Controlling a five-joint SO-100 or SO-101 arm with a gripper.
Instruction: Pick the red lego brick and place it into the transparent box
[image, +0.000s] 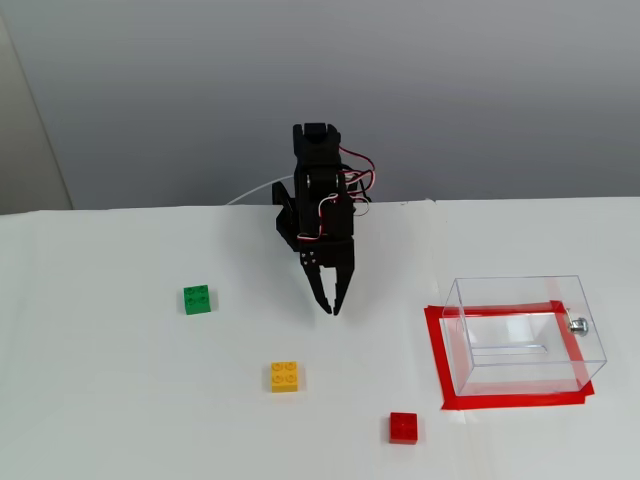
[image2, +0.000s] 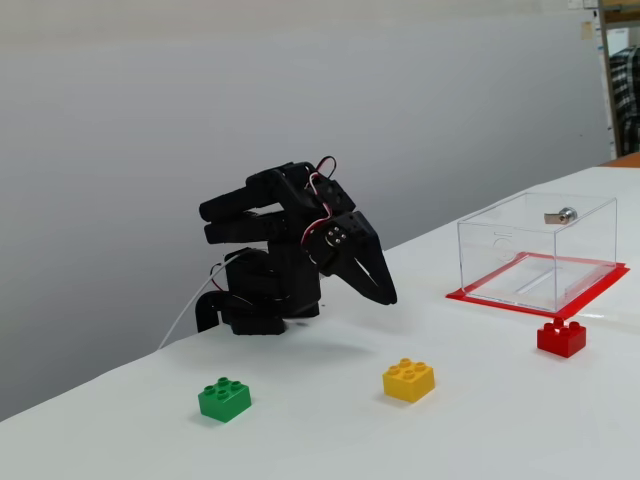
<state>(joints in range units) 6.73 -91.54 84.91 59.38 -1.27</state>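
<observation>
The pincer (image: 331, 306) (image2: 385, 295) hangs above the white worktop (image: 120, 400), jaws nearly together and holding nothing. Nearer lie the yellow brick (image: 284, 376) and, further right, the red brick (image: 404, 427) (image2: 561, 338), just outside the box's (image: 525, 335) (image2: 536, 250) near left corner. The green brick (image: 197, 299) sits far left.

arm (image: 318, 205): all matte black plastic, blocky servo-housing segments stacked one after another, squared edges. thin red and white servo wires (image: 352, 172) loop out along one side of the upper links, red/white also visible near the wrist in a fixed view (image2: 322, 180). thin white cable (image2: 186, 308) trails off from the base toward the wall. gripper (image: 331, 306) black too, two tapered pointed fingers (image2: 378, 285) forming a beak shape. small silver screw heads (image2: 338, 236) on the flat side plate above the fingers. no labels or markings readable.
</observation>
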